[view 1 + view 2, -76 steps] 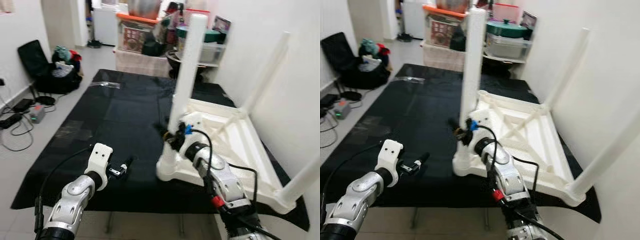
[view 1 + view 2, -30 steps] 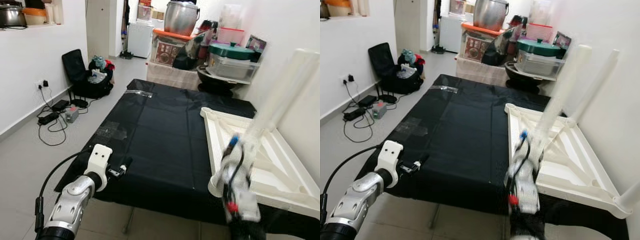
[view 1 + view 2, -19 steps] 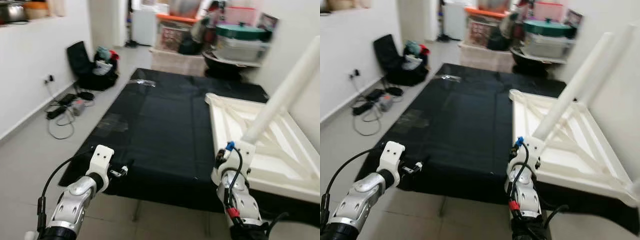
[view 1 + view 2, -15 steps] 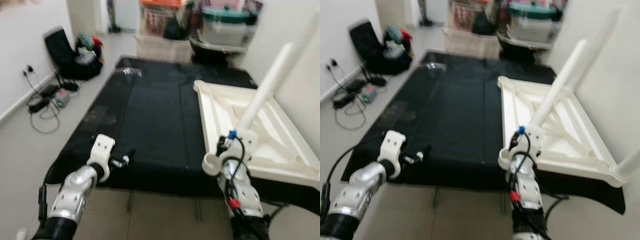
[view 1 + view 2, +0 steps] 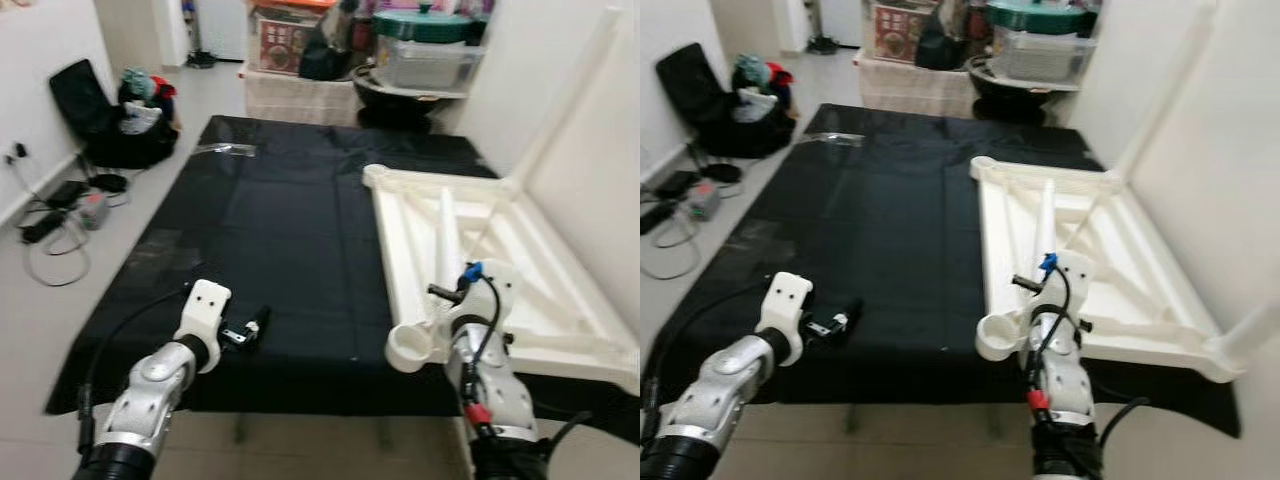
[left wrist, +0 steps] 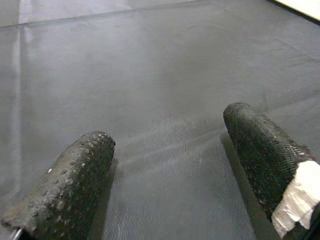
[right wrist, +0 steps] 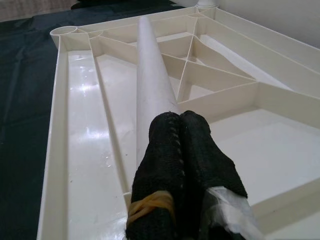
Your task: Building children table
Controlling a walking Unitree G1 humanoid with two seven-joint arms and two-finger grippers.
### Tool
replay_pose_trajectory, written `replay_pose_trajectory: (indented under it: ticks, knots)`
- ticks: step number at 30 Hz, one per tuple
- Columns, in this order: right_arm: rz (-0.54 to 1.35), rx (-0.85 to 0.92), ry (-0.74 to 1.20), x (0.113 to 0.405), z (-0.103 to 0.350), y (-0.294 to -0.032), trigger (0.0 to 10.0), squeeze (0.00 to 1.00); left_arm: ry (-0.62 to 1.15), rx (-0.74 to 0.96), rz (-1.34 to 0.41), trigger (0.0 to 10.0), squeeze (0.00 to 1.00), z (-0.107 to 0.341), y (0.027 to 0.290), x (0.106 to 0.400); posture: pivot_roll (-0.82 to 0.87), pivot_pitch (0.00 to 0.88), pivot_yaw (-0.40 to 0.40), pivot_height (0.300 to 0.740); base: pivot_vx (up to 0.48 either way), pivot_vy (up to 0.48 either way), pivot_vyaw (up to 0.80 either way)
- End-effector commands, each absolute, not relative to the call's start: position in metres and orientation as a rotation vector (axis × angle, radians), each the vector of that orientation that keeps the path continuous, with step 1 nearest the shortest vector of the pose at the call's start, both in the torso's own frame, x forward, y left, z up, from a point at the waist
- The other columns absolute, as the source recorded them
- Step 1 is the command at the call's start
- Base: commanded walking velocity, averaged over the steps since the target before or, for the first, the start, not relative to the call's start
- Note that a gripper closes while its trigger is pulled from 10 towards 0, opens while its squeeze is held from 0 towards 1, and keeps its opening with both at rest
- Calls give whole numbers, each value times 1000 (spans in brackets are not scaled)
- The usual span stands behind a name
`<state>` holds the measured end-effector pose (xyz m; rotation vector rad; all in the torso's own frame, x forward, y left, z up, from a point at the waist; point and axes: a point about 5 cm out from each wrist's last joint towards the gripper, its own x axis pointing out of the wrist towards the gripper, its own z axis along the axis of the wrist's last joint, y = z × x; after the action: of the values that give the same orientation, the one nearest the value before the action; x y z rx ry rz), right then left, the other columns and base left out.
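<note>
We find the white tabletop (image 5: 520, 270) upside down at 2 o'clock, sockets up to take legs. A loose leg (image 7: 152, 85) lies across it; our right gripper (image 7: 182, 137), pressed closed, rests against it. Left gripper (image 6: 170, 165), spread wide, hovers over the black mat (image 5: 270, 230) at 10 o'clock.

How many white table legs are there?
3: lying leg on the tabletop; far-right leg upright at its corner; near-right leg likewise. Others may be hidden.

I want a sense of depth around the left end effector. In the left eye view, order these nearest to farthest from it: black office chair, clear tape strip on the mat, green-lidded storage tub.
From the left end effector:
1. Clear tape strip, far end of the black mat.
2. Black office chair, on the floor to the robot's left.
3. Green-lidded storage tub, farthest, at the back right.
</note>
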<state>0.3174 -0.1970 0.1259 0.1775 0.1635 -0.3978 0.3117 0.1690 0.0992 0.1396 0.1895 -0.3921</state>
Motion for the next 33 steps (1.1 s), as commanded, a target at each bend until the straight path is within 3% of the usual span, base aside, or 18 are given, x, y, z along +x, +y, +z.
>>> replay_pose_trajectory:
  ticks: [1, 2, 3, 6, 7, 14, 22, 26, 33]
  knots:
    - [-397, 180, 317, 309, 95, -195, 0, 0, 201, 154, -397, 10000, 0, 97, 170, 312, 86, 0, -109, 740, 0, 0, 0]
    - [-392, 179, 325, 310, 94, -195, 0, 0, 201, 155, -397, 10000, 0, 97, 170, 312, 86, 0, -108, 740, 0, 0, 0]
    - [-369, 175, 362, 311, 90, -193, 5059, 0, 200, 158, -398, 10000, 0, 97, 170, 312, 87, 0, -109, 740, 0, 0, 0]
    - [-359, 171, 378, 311, 89, -192, 5059, 0, 201, 159, -398, 10000, 0, 97, 170, 312, 87, 0, -109, 740, 0, 0, 0]
    - [-326, 175, 384, 312, 89, -190, 10000, 1000, 201, 161, -398, 10000, 0, 97, 170, 312, 86, 0, -110, 740, 0, 0, 0]
    - [-179, 212, 412, 317, 93, -178, 10000, 1000, 203, 161, -399, 10000, 0, 96, 169, 312, 86, 0, -112, 740, 0, 0, 0]
    - [-144, 227, 462, 319, 91, -176, 10000, 1000, 204, 160, -399, 10000, 0, 95, 167, 311, 84, 0, -118, 740, 0, 0, 0]
    - [-154, 307, 586, 320, 80, -179, 10000, 1000, 204, 162, -399, 10000, 0, 94, 165, 311, 84, 0, -127, 740, 0, 0, 0]
    - [-141, 268, 604, 327, 83, -186, 10000, 1000, 204, 160, -394, 10000, 0, 93, 165, 312, 86, 0, -139, 740, 0, 0, 0]
